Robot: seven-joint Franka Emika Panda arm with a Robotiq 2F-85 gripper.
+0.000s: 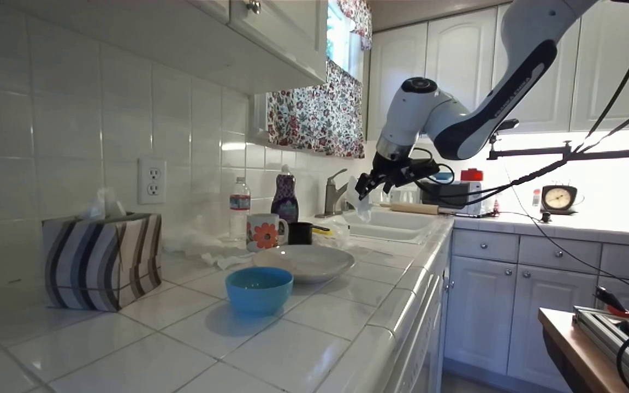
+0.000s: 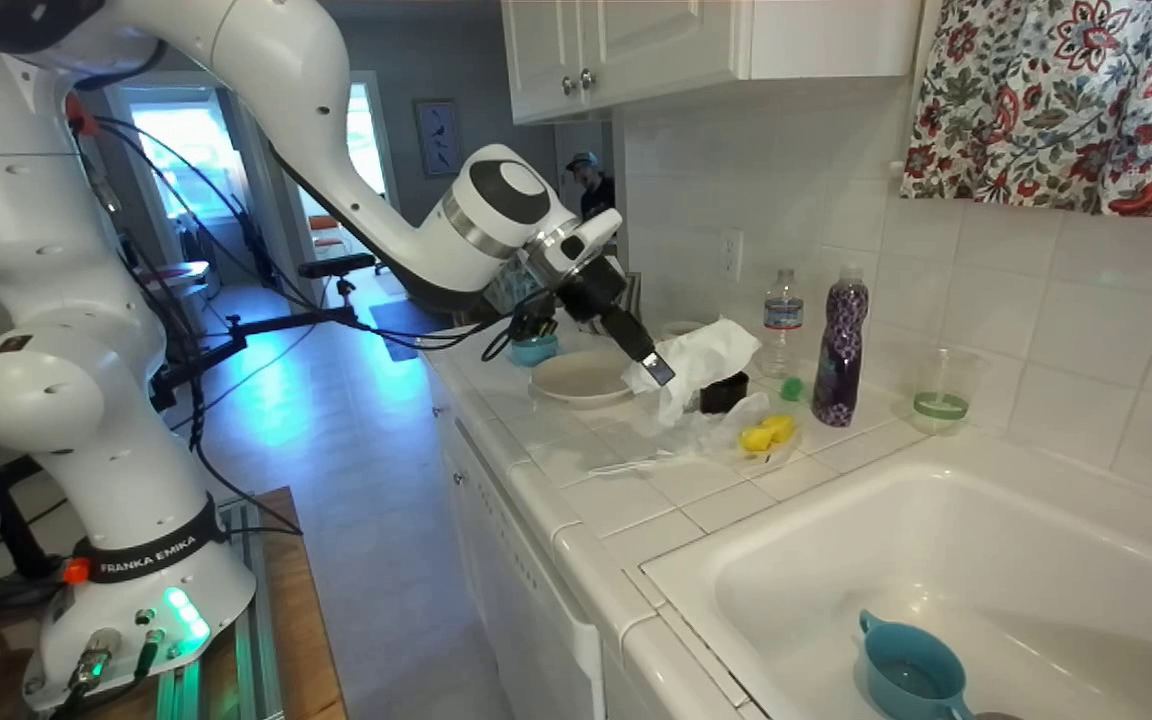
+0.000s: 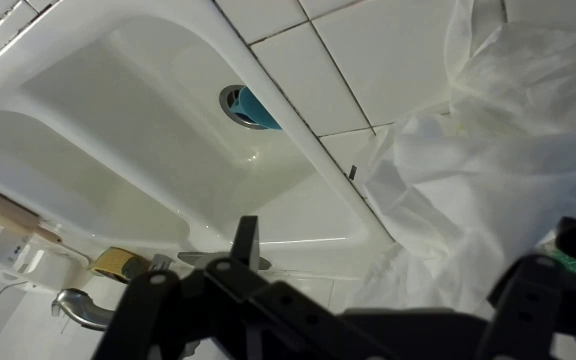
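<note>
My gripper [image 1: 374, 188] is above the tiled counter, near the sink. In the wrist view its two fingers are spread wide apart, with the gap between them [image 3: 425, 220]. A crumpled white tissue [image 3: 478, 190] spreads beyond the jaws, close to the right-hand finger. The tissue appears at the fingertips in both exterior views [image 1: 362, 210] [image 2: 711, 360]; whether it touches a finger or hangs free, I cannot tell. A black cup [image 2: 724, 392] stands by the tissue. A pale plate [image 2: 581, 378] and a purple soap bottle [image 2: 840, 350] stand around it.
The white sink [image 2: 786, 530] holds a blue cup [image 2: 911, 665]. On the counter are a blue bowl [image 1: 259, 292], a striped tissue box [image 1: 101, 262], a flowered mug [image 1: 262, 232], a water bottle [image 1: 239, 210] and yellow pieces [image 2: 768, 433]. A faucet [image 1: 333, 194] rises behind the sink.
</note>
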